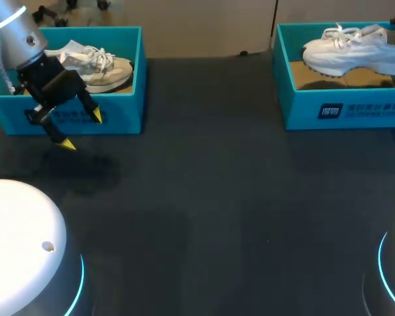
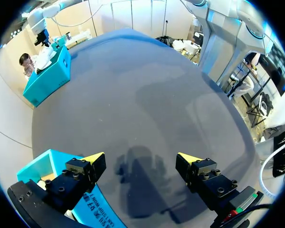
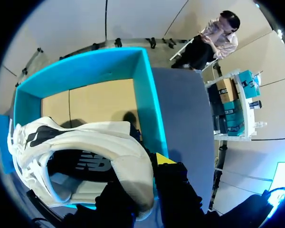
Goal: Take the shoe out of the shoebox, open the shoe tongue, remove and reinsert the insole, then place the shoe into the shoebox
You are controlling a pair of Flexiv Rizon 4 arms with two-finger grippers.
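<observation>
Dark table (image 1: 217, 197); right pincer (image 3: 145, 166) seemingly grips shoe (image 3: 76, 135).

Dark print (image 2: 92, 209), cut off and unreadable, on the shoebox (image 2: 38, 164) wall just beside the left gripper (image 2: 141, 159); pale logo (image 3: 91, 164) inside the shoe (image 3: 128, 156) pinched by the right gripper (image 3: 142, 173).

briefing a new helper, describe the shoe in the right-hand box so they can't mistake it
On the dark table two blue shoeboxes stand at the far edge; take the right shoebox. The white shoe in it is bright white with a chunky sole, while the cream shoe in the left shoebox is duller and beige-tinted.
</observation>
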